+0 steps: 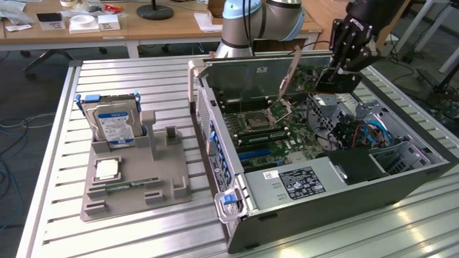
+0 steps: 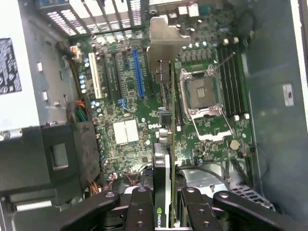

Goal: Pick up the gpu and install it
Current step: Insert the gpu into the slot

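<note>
Gpu (image 2: 162, 163) hangs edge-on, pinched across its two flat faces by the jaws of the gripper (image 2: 166, 204). Its long metal bracket (image 2: 163, 43) leads toward the motherboard (image 2: 125, 130), apparently not yet seated, inside the open computer case (image 1: 401, 177) at the end toward the exterior view's left. It looks light and stiff but fragile, so the present hold on the cooler body, well apart from the contact edge and bracket, seems sound. The case lies on the slatted surface (image 1: 143, 75).
</note>
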`<control>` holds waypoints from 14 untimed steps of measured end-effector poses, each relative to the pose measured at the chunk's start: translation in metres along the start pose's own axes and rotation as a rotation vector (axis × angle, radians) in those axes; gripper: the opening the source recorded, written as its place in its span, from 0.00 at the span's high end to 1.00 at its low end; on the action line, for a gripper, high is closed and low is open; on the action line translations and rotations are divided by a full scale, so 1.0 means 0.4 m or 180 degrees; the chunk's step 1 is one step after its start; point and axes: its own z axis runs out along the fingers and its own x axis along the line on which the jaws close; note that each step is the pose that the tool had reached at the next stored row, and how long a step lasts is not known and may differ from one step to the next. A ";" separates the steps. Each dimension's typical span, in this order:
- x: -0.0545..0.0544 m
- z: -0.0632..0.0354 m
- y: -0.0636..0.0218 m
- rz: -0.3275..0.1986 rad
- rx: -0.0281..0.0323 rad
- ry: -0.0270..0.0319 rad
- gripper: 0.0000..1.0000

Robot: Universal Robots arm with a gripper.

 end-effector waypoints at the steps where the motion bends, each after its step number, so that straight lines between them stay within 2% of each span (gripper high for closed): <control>1: 0.000 0.000 0.000 -0.0055 -0.0001 0.0002 0.73; 5: 0.000 0.002 0.000 -0.0248 -0.0006 0.0009 0.73; 8: -0.001 0.007 0.000 -0.0346 0.0005 0.0011 0.73; 12: -0.002 0.014 0.000 -0.0426 0.0043 0.0010 0.73; 14: -0.002 0.016 0.001 -0.0444 0.0076 0.0007 0.73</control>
